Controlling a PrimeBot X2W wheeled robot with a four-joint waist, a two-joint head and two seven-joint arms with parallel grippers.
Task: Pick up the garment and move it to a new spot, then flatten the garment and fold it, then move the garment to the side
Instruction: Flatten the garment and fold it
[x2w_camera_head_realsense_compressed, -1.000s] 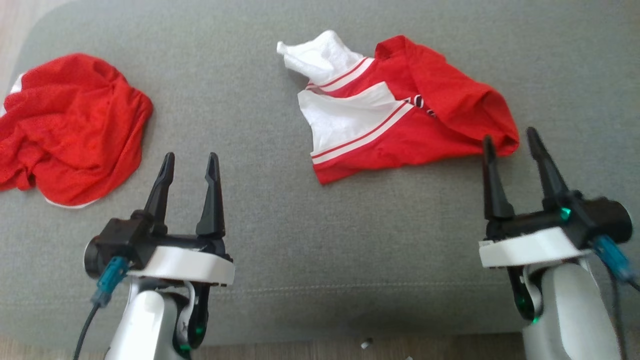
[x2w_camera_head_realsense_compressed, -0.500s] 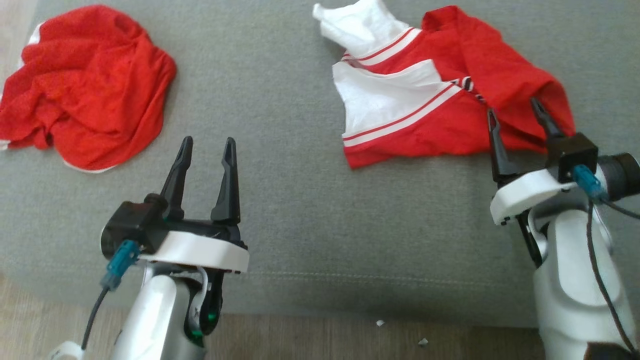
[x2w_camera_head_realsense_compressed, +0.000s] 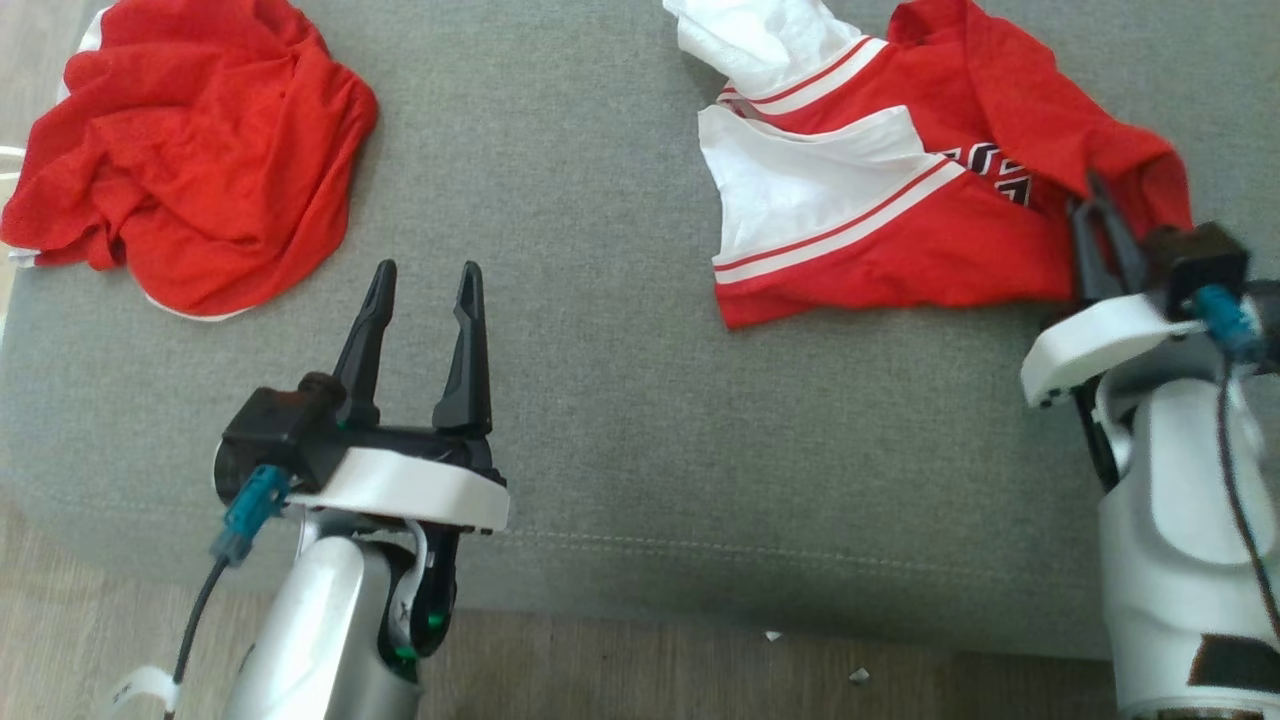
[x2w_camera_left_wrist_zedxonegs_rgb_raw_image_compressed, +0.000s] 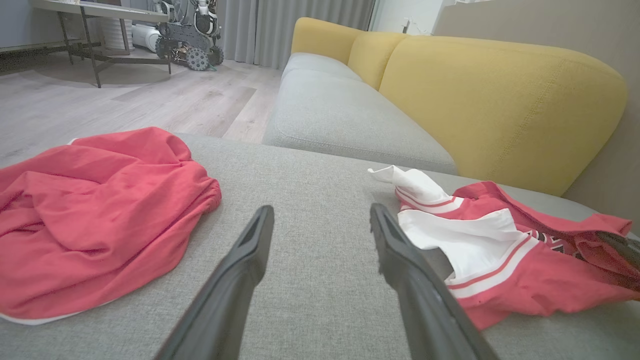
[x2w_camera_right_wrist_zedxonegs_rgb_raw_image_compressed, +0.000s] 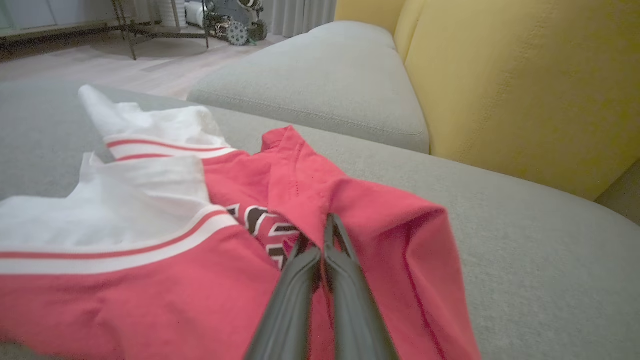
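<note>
The garment (x2w_camera_head_realsense_compressed: 900, 230) is a red and white jersey with dark lettering, lying crumpled on the right of the grey cushion (x2w_camera_head_realsense_compressed: 620, 400). My right gripper (x2w_camera_head_realsense_compressed: 1100, 215) is shut, its fingertips pinching the raised red fold at the garment's right end. The right wrist view shows the garment (x2w_camera_right_wrist_zedxonegs_rgb_raw_image_compressed: 150, 280) spread to the left and the right gripper (x2w_camera_right_wrist_zedxonegs_rgb_raw_image_compressed: 325, 222) closed into that fold. My left gripper (x2w_camera_head_realsense_compressed: 427, 270) stands open above bare cushion, left of the garment. In the left wrist view, the left gripper (x2w_camera_left_wrist_zedxonegs_rgb_raw_image_compressed: 320, 210) is open with the garment (x2w_camera_left_wrist_zedxonegs_rgb_raw_image_compressed: 500, 265) to its right.
A second, mostly red heap of cloth (x2w_camera_head_realsense_compressed: 190, 150) lies at the cushion's far left, also red cloth (x2w_camera_left_wrist_zedxonegs_rgb_raw_image_compressed: 90, 215). A yellow sofa back (x2w_camera_left_wrist_zedxonegs_rgb_raw_image_compressed: 500, 100) rises behind. The cushion's front edge drops to wood floor (x2w_camera_head_realsense_compressed: 700, 680). A table and a wheeled machine (x2w_camera_left_wrist_zedxonegs_rgb_raw_image_compressed: 185, 30) stand far off.
My right gripper went forward onto the garment's right end and its fingers closed on the red fold. The head camera shifted. My left gripper stayed open.
</note>
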